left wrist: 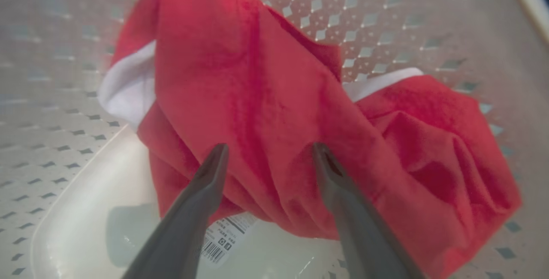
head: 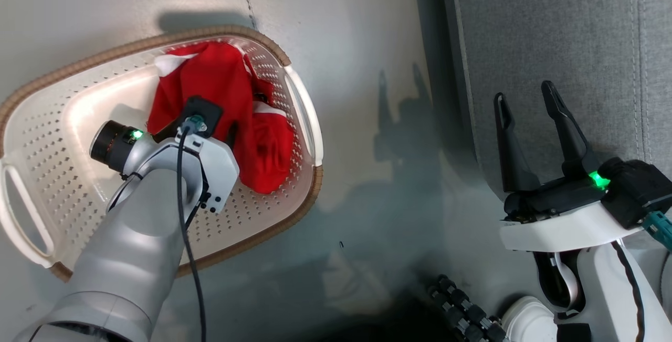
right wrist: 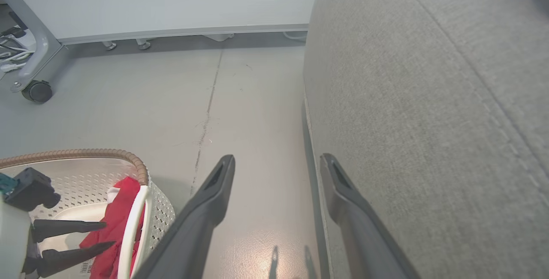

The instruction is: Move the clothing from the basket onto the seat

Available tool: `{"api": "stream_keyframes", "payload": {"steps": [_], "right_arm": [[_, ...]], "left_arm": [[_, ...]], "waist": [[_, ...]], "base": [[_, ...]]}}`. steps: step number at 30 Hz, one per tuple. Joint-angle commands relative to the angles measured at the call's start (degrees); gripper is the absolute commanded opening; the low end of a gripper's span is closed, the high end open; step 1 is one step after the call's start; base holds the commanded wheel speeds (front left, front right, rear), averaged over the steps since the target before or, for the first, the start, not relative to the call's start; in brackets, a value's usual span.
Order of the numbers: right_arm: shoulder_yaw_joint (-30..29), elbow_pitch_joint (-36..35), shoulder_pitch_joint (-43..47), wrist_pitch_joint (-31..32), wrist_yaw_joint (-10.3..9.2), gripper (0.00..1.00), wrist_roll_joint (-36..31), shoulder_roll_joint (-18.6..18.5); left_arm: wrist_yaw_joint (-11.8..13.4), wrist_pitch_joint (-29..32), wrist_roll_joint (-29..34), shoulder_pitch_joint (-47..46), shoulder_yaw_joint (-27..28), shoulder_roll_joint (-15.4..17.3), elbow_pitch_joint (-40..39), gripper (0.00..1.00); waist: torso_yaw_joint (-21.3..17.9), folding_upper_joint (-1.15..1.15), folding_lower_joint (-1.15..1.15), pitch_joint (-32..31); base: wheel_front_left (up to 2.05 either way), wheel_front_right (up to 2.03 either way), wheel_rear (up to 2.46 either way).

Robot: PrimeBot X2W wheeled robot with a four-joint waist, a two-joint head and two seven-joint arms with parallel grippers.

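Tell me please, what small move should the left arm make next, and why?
Probably lower the left arm slightly and close its jaws on the clothes. The jaws stand open with their tips over the red cloth, and the clothes still lie in the basket, while the seat is off to the robot's right. Whether the tips already touch the cloth I cannot tell.

Floor [right wrist: 128, 112]: pale grey, smooth, slightly glossy.
Crack [right wrist: 206, 120]: thin dark line running near to far.
Partition panel [right wrist: 171, 0]: pale grey, along the far side.
Caster [right wrist: 37, 91]: black, far left.
Cables [right wrist: 10, 52]: white, far left.
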Motion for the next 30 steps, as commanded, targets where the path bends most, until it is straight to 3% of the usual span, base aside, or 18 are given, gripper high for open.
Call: {"api": "stream_keyframes", "payload": {"steps": [1, 8, 17, 30], "right_arm": [[0.35, 0.04, -1.01, -0.14, 0.01, 1.00, 0.35, -0.10], [1.18, 0.06, -0.40, -0.14, 0.01, 1.00, 0.10, -0.10], [3.23, 0.06, 1.33, -0.14, 0.01, 1.00, 0.54, -0.11], [3.97, -0.15, 2.82, -0.14, 0.01, 1.00, 1.81, -0.11]], "left_arm": [[0.26, 3.82, 0.46, -1.63, -0.83, -0.09, 1.06, 1.00], [0.95, 8.27, 0.79, -2.46, -2.18, -0.01, 1.84, 1.00], [2.59, 12.98, 3.27, -3.63, -5.43, 2.54, 1.99, 1.00], [1.14, 10.10, 4.67, -7.45, -9.22, 1.24, 2.02, 1.00]], "waist": [[-0.61, 0.00, 0.00, 1.31], [-0.50, 0.00, 0.00, 2.41], [-0.73, 0.00, 0.00, 4.21], [-1.24, 0.00, 0.00, 5.74]], "base": [[0.00, 0.00, 0.00], [0.00, 0.00, 0.00], [0.00, 0.00, 0.00], [0.00, 0.00, 0.00]]}}
